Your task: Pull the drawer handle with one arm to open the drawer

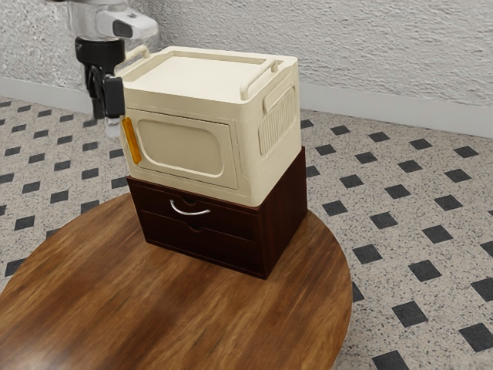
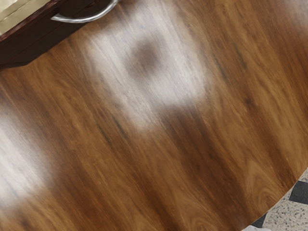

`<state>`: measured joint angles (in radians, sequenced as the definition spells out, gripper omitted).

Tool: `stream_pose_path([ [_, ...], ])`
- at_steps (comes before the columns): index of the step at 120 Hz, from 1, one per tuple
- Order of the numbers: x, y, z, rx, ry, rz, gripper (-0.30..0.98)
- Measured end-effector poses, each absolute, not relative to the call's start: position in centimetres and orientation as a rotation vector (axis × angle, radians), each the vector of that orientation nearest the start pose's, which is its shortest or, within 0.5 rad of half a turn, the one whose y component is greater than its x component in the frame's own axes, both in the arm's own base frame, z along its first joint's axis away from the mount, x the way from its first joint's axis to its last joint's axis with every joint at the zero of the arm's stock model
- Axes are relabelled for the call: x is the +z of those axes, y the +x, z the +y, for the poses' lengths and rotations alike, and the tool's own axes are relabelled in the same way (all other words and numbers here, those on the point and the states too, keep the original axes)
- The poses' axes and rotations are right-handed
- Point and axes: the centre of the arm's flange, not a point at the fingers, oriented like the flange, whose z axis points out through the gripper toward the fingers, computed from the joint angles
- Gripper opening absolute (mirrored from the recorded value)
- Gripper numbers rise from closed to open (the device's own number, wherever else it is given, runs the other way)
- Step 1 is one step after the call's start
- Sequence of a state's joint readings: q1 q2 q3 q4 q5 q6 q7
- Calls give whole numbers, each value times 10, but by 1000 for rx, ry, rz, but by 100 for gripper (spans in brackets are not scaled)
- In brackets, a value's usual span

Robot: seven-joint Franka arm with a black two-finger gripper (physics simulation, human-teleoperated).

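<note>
Drawer (image 1: 231, 223) shut, handle (image 1: 189, 213) untouched, whole pull left to do; jaws up near cream cabinet (image 1: 185, 142), spread or closed, can't tell.

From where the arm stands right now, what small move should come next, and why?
Probably lower the end effector toward the handle, without pulling yet. In the exterior view it hangs near the cream box, higher than the handle and apart from it. The upper drawer looks shut, so a pull from there would likely catch nothing.
</note>
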<state>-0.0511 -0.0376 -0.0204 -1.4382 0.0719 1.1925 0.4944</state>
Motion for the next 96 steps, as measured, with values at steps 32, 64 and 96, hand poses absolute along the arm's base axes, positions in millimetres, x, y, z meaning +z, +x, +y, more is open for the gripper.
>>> stream_pose_path([
  [32, 674, 450, -22, 272, -2994, 974, 68],
  [64, 570, 397, -10, 313, -2886, 1380, 69],
  [96, 503, 419, -11, -101, -2480, 1837, 67],
])
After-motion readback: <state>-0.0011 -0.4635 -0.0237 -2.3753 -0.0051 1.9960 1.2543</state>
